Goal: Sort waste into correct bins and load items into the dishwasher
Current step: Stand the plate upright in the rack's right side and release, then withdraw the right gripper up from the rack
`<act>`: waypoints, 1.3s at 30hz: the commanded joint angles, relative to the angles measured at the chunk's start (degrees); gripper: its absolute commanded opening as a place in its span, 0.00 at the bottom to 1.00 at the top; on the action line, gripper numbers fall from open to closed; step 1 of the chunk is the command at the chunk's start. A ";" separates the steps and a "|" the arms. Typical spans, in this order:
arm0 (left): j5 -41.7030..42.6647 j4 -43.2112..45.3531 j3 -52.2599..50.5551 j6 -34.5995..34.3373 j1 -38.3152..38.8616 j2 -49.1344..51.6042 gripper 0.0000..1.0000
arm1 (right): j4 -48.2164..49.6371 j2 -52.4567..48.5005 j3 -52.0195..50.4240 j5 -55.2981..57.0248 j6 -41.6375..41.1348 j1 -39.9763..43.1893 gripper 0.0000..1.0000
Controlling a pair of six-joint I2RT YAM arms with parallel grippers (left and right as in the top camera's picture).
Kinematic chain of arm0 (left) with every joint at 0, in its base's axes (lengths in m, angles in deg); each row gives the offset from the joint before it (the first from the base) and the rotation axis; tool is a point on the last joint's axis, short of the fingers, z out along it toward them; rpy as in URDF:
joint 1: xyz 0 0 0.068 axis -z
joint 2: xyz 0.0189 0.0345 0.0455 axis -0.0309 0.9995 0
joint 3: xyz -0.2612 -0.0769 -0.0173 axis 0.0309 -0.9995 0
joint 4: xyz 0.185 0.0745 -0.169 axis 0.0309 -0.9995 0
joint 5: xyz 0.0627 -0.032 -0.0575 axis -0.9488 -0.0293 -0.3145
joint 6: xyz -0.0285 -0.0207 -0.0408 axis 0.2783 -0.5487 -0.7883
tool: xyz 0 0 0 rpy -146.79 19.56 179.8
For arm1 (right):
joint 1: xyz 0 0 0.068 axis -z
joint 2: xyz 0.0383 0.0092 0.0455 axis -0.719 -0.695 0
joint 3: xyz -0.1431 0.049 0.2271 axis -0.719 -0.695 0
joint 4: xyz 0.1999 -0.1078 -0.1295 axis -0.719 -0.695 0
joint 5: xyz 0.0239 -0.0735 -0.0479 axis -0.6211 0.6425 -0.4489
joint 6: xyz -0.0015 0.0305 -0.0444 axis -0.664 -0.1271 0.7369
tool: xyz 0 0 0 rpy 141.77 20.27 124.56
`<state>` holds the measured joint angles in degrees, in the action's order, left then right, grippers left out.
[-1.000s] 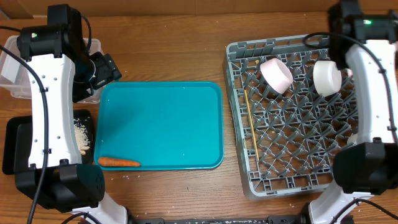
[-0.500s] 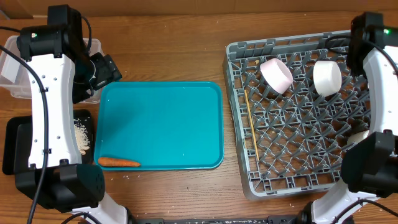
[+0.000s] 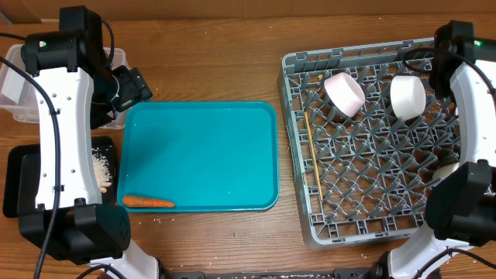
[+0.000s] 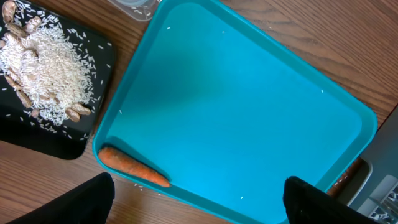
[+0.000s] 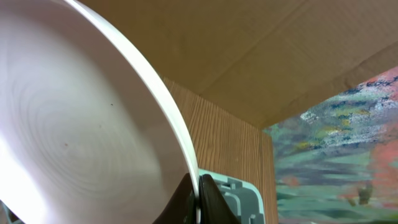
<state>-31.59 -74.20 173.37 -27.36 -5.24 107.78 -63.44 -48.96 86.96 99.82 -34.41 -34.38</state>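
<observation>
An orange carrot (image 3: 147,202) lies at the front left corner of the teal tray (image 3: 201,155); it also shows in the left wrist view (image 4: 132,167). My left gripper (image 4: 199,202) is open and empty, above the tray. My right gripper (image 5: 198,186) is shut on the rim of a pale pink plate (image 5: 81,124), held on edge near a corner of the grey dish rack (image 3: 372,155). The rack holds a pink bowl (image 3: 345,93), a white cup (image 3: 408,95) and a chopstick (image 3: 311,155). The right gripper itself is outside the overhead view.
A black bin with rice and peanuts (image 4: 43,93) stands left of the tray. A clear plastic bin (image 3: 15,85) stands at the far left back. A cardboard wall runs along the back of the wooden table.
My right arm has swung to the right edge of the rack with the plate. The left arm, carrot and tray have not moved.
</observation>
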 commanded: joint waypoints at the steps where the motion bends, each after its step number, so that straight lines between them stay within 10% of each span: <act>1: -0.79 0.17 1.05 0.70 -0.13 -0.55 0.89 | -0.72 0.50 -0.81 -0.50 0.26 -0.02 0.04; 34: -0.76 1.60 1.05 0.68 -0.15 -0.55 0.90 | -0.68 0.50 -7.37 -9.60 0.66 -8.87 0.14; 35: -0.76 1.60 1.05 0.68 -0.15 -0.55 0.90 | -0.72 0.50 -7.37 -10.05 0.63 -8.87 0.25; 37: -0.76 1.60 1.05 0.68 -0.15 -0.55 0.90 | -0.94 0.50 -7.37 -10.16 0.66 -8.85 0.82; 39: -0.76 1.60 1.05 0.68 -0.15 -0.55 0.90 | -1.33 0.50 -7.34 -9.99 0.66 -8.85 0.95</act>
<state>-31.72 -72.69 173.37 -27.36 -5.24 107.80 -64.43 -48.94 79.75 90.46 -33.80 -43.03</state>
